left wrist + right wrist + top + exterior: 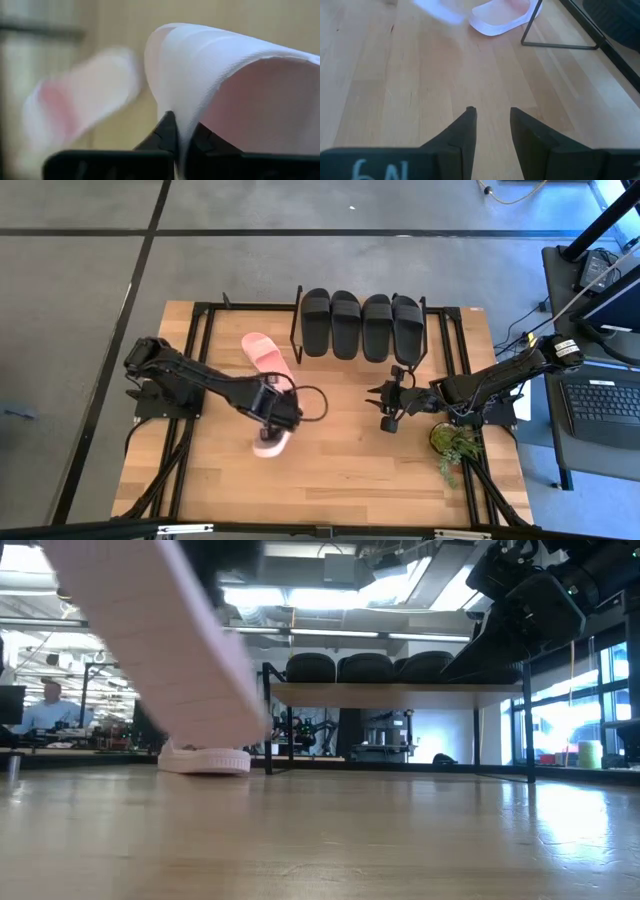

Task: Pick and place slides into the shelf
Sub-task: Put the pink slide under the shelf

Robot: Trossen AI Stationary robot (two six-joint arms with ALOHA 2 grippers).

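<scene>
Black slides (360,325), four of them, already sit in a row on the shelf (297,330) at the far edge of the table (340,480), filling its top board side by side. That leaves the pink pair, so the task looks roughly two-thirds done.

One pink slide (266,351) lies flat on the wood just beside the shelf's left end, untouched for now. The other pink slide (270,442) is in the left gripper (272,408), near the middle of the table. The left wrist view shows the dark fingers (167,132) pinched on the thin edge of the slide's strap, and the low view shows its ribbed sole tilted and clear of the table, so it appears lifted rather than resting.

The right gripper (392,402) hovers over bare wood to the right of centre, in front of the shelf, with its fingers (465,131) spread a little and nothing between them. A small potted plant (455,445) stands near the right arm's base.

Still to do, by this judgement: carry the held pink slide to the shelf, then fetch its partner. With the top row full, a place for them is not obvious.
</scene>
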